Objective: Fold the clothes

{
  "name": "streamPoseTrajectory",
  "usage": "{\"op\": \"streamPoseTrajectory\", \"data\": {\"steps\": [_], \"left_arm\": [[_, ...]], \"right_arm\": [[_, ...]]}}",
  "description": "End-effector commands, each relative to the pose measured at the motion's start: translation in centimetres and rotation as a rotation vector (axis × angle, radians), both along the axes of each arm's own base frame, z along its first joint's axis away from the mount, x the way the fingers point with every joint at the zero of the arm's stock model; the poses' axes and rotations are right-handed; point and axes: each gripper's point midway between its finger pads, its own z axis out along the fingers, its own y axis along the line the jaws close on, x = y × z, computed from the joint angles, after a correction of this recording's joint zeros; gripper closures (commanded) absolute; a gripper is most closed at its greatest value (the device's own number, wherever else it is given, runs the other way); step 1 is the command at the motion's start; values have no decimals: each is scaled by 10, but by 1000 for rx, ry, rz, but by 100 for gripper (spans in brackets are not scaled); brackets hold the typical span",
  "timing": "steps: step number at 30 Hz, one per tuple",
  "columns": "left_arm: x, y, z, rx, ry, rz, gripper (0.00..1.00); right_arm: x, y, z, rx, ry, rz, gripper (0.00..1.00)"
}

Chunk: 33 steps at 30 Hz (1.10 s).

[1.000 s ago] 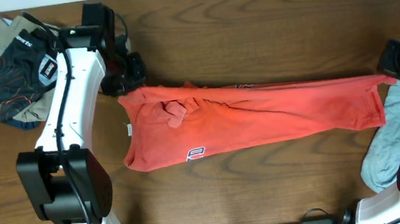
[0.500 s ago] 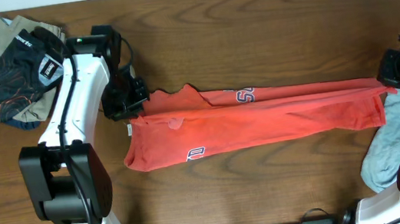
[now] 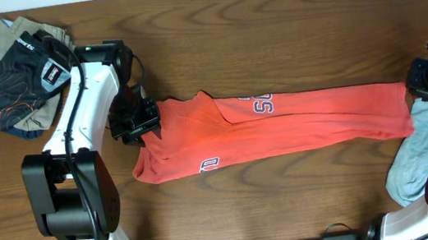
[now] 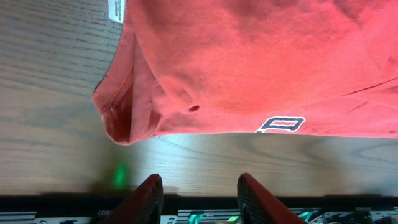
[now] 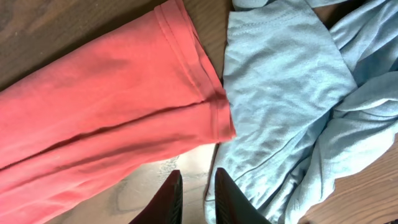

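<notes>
Red T-shirt (image 3: 297, 121): flat, a long band across the table (image 3: 267, 22), long axis running left edge to right edge; left gripper (image 3: 136, 128) at its left end, jaws parted and empty, cloth just beyond the tips; right gripper (image 3: 427, 82) at its right end, jaws narrowly parted, empty; each arm nearest its own end; Pale blue garment (image 3: 421, 151): crumpled by the near right corner, touching the shirt's hem.
</notes>
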Motion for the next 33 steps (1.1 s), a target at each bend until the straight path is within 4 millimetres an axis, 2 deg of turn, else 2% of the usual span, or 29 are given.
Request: {"op": "streamPoseTrajectory", "data": {"steps": [1,6,10,13,16,19,22,29,33], "left_arm": [[2,8,1,34,-22,-1,59],[28,7,-3,33,-127,-1,58],[56,-1,-4,-8,-244,5,58],[78,-10,-2,-39,-335,-2,57],[99,-22,0,-53,-433,-27,53],[115,-37,1,-65,-506,-60,52],[121,-38,-9,0,-518,-86,52],[115,-41,-45,42,-436,-116,51],[109,-60,-53,-34,-407,-144,52]], "right_arm": [[-4,-4,3,-17,-2,-5,83],[2,-8,0,-24,-14,14,82],[5,-6,-11,2,3,46,68],[7,-2,-23,44,17,45,63],[10,2,-34,86,28,45,52],[11,5,-41,110,43,46,46],[11,5,-43,112,46,46,45],[11,5,-43,112,47,45,44],[12,5,-43,110,43,45,44]]}}
